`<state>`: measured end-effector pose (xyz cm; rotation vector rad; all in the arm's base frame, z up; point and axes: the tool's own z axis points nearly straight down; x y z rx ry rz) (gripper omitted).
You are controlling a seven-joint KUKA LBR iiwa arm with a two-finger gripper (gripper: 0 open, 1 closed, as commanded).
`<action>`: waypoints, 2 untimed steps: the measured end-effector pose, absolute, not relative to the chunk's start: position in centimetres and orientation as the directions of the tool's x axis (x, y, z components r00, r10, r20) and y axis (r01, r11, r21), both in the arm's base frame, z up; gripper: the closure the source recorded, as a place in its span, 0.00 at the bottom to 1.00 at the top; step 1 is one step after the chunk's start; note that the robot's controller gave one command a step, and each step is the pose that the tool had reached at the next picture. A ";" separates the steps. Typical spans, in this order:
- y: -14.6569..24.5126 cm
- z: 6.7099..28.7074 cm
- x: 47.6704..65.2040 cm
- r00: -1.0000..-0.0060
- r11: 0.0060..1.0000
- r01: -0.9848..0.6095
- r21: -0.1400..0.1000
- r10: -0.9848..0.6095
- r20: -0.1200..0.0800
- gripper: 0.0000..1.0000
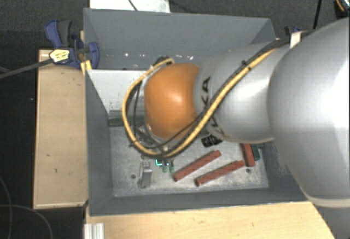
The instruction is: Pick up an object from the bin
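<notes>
Arm [284, 85] above two brown bars [197, 165] — long axes up-right — hand [146, 173] state untellable

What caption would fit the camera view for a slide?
KUKA arm reaches down into the grey bin, beside reddish-brown sticks lying on its floor.

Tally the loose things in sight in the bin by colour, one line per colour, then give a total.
Reddish-brown sticks: 3
Black piece, partly under the arm: 1
Small green bit: 1
Total: 5 in sight; the arm covers much of the bin, so more may lie beneath.
</notes>
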<state>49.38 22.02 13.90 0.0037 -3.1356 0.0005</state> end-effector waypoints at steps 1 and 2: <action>13.0 6.8 48.3 -0.999 0.999 0.036 -0.002 0.036 -0.001 0.00; 7.2 7.2 49.9 -1.000 1.000 -0.024 -0.002 -0.024 -0.005 0.00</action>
